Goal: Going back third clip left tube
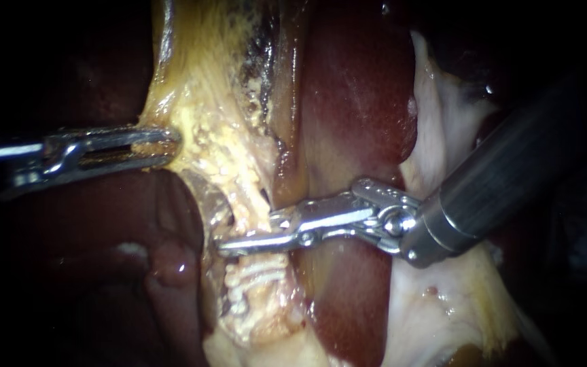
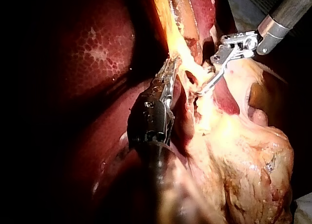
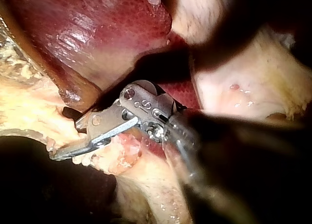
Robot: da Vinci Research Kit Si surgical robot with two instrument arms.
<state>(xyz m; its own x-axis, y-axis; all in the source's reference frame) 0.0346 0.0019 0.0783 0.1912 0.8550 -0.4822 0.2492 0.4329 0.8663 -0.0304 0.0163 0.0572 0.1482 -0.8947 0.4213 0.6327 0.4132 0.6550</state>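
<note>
My right instrument (image 1: 249, 234) comes in from the right, and its long jaws lie across a yellow, fat-covered tube (image 1: 239, 183). A narrow gap shows between the jaws and they grip nothing. Just below their tips, pale ridged clips (image 1: 259, 272) cross the same tube. My left instrument (image 1: 161, 144) is shut on the yellow tissue (image 1: 191, 102) higher up and holds it towards the left. In the left wrist view its jaws (image 2: 169, 70) pinch that yellow strand, with the right instrument (image 2: 204, 87) just beyond. The right wrist view shows the right instrument's jaws (image 3: 61, 153) against fatty tissue.
Dark red liver (image 1: 354, 102) runs down the middle behind the right instrument's jaws, with more liver (image 1: 103, 224) at the lower left. Pale whitish tissue (image 1: 443, 136) lies under the right instrument's shaft (image 1: 511, 170). A small pink nub (image 1: 171, 265) sits left of the clips.
</note>
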